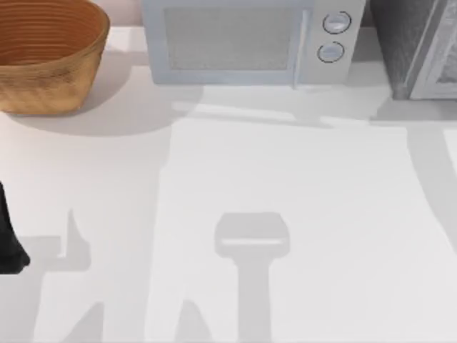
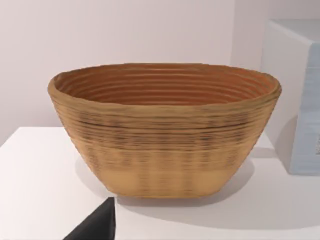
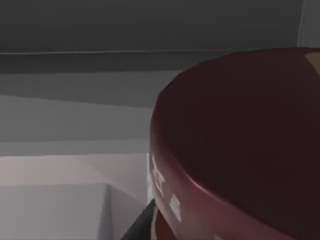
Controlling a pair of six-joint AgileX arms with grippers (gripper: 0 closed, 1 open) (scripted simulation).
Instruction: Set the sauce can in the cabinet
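The sauce can (image 3: 240,145) sits very close in the right wrist view, its dark maroon-brown round top tilted toward the camera and a strip of label at its lower edge. My right gripper is shut on it, with one dark fingertip (image 3: 137,227) beside the can. Grey flat panels lie behind the can. The cabinet (image 1: 403,43), dark grey and speckled with a paler framed door panel (image 1: 441,61), stands at the table's back right corner. My left arm (image 1: 11,246) is parked at the left edge of the table.
A large woven basket (image 1: 46,53) stands at the back left, and it also faces the left wrist camera as the basket (image 2: 165,130). A light silver-blue microwave (image 1: 250,39) with two round knobs stands at the back centre. The white table (image 1: 285,164) carries arm shadows.
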